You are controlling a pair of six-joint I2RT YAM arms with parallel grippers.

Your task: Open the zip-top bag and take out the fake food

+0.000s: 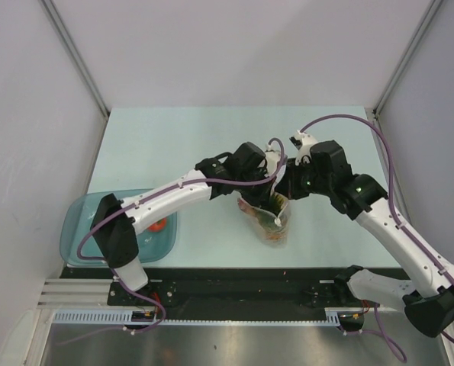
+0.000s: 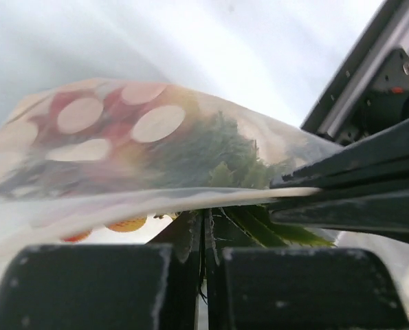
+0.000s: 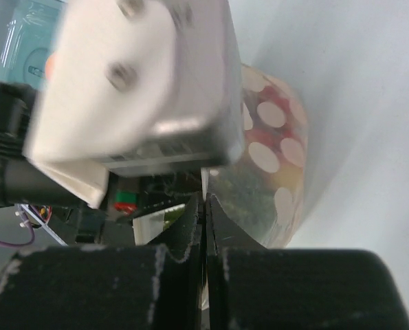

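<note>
The zip-top bag (image 1: 272,219) hangs upright over the table's middle, held at its top by my right gripper. It is clear with pale, orange and red dots. My left gripper (image 1: 271,181) is shut inside the bag's open mouth; in the left wrist view its jaws (image 2: 205,223) reach past the plastic edge to the green leaves, with the bag (image 2: 122,130) stretched across. My right gripper (image 1: 286,184) is shut on the bag's top edge from the other side, jaws (image 3: 204,206) closed beside the bag (image 3: 276,158). The fake food (image 2: 211,155) is inside: green leaves and red and orange shapes show through the plastic.
A teal translucent tray (image 1: 82,225) sits at the table's near left corner with a small red piece (image 1: 159,223) in it. The left arm's wrist body (image 3: 142,82) fills the right wrist view. White walls enclose the table on three sides.
</note>
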